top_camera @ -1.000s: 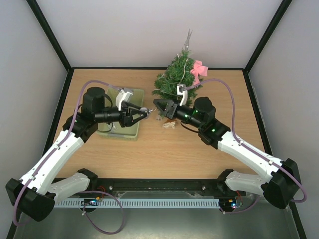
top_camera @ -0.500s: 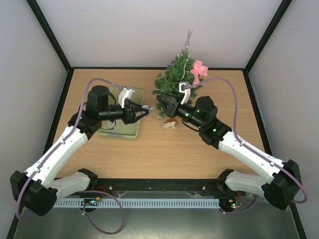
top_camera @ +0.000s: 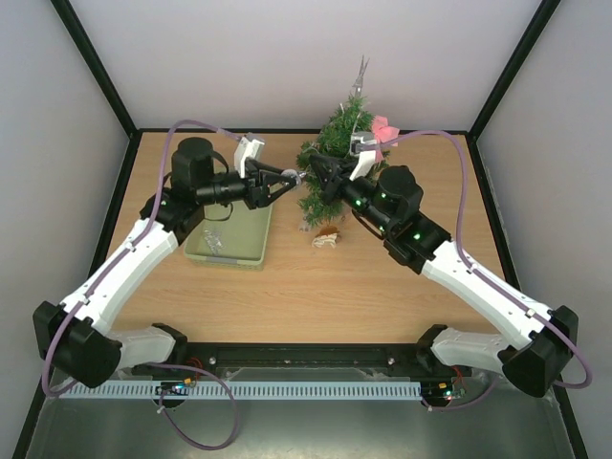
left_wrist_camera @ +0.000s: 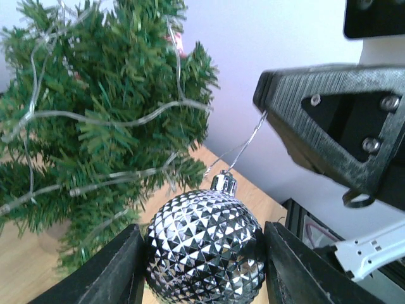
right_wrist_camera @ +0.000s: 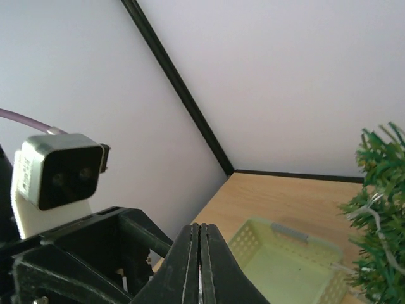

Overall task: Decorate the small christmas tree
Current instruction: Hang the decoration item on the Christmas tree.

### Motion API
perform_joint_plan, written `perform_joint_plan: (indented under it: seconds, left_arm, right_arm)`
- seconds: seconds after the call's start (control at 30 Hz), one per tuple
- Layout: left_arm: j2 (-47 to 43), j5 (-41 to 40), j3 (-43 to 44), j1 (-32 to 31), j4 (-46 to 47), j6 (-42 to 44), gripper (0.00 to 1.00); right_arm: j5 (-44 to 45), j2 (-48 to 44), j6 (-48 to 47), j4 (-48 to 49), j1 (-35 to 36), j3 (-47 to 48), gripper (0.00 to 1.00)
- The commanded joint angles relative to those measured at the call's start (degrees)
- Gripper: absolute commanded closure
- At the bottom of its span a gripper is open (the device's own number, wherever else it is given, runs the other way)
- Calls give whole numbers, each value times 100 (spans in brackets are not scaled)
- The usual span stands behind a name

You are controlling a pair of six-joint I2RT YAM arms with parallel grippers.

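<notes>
The small christmas tree (top_camera: 337, 153) stands at the back of the table, with a light string and a pink bow (top_camera: 384, 130) on it. It fills the left of the left wrist view (left_wrist_camera: 95, 126). My left gripper (top_camera: 290, 180) is shut on a silver faceted bauble (left_wrist_camera: 204, 248), held in the air just left of the tree's branches. The bauble's thin hanging string (left_wrist_camera: 243, 142) runs up to my right gripper (top_camera: 314, 168). That gripper (right_wrist_camera: 199, 253) is shut, with a thin silver line pinched between its jaws.
A pale green basket (top_camera: 234, 251) lies on the table under my left arm and also shows in the right wrist view (right_wrist_camera: 291, 263). A small beige ornament (top_camera: 326, 239) lies on the table in front of the tree. Black frame posts and white walls surround the table.
Both grippers have risen and moved back from over the basket edge to the tree's left side, carrying the bauble between them.
</notes>
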Motion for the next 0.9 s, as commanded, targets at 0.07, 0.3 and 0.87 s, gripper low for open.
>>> perform_joint_plan:
  seconds: [0.07, 0.3, 0.87]
  left_arm:
    - [338, 210, 507, 113, 500, -146, 64]
    - [760, 311, 823, 146, 758, -331, 65]
    - [1449, 303, 1200, 216, 1277, -554, 66]
  right_arm:
    - [804, 222, -568, -393, -14, 465, 98]
    - [1244, 324, -862, -470, -23, 685, 98]
    - [1731, 595, -1188, -606, -98, 1116, 98]
